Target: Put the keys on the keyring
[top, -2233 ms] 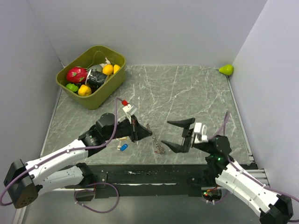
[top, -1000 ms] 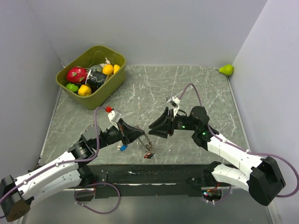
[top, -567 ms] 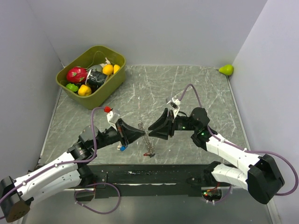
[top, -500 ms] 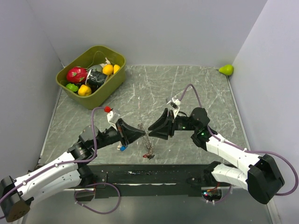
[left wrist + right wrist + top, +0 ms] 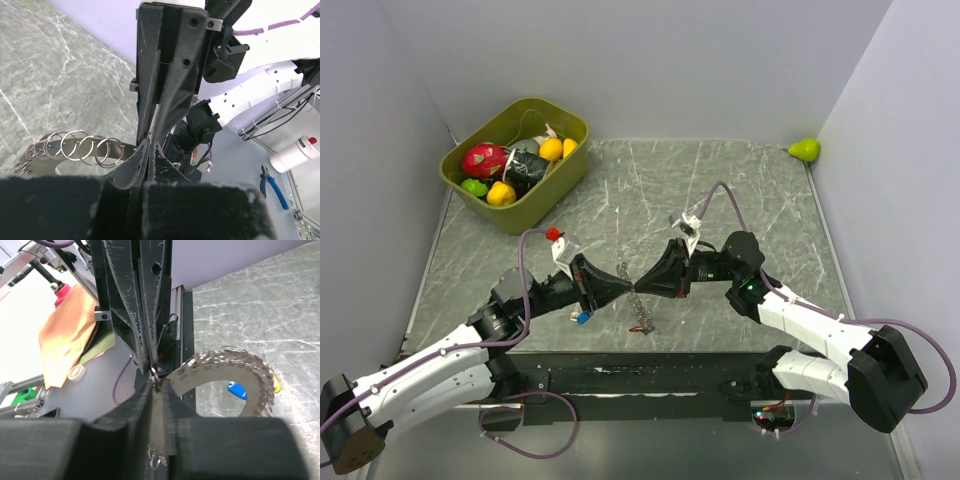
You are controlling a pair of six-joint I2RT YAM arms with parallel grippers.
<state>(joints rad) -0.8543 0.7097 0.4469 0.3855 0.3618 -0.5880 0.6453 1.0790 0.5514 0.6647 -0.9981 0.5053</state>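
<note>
Near the desk's front edge, the right tool (image 5: 647, 283) has closed the gap and now meets the left tool (image 5: 623, 287) tip to tip. Both are pinched tight on the keyring (image 5: 638, 306), probably passing it from left to right; 1 blue key (image 5: 583, 318) lies beside.

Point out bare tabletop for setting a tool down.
Free: the far table between green bin and pear, and the strip along the right wall. Crowded: near centre, where left gripper and right gripper meet on the keyring, blue key beside.

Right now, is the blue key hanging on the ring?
No, the blue key lies on the table near the left gripper, apart from the keyring.
</note>
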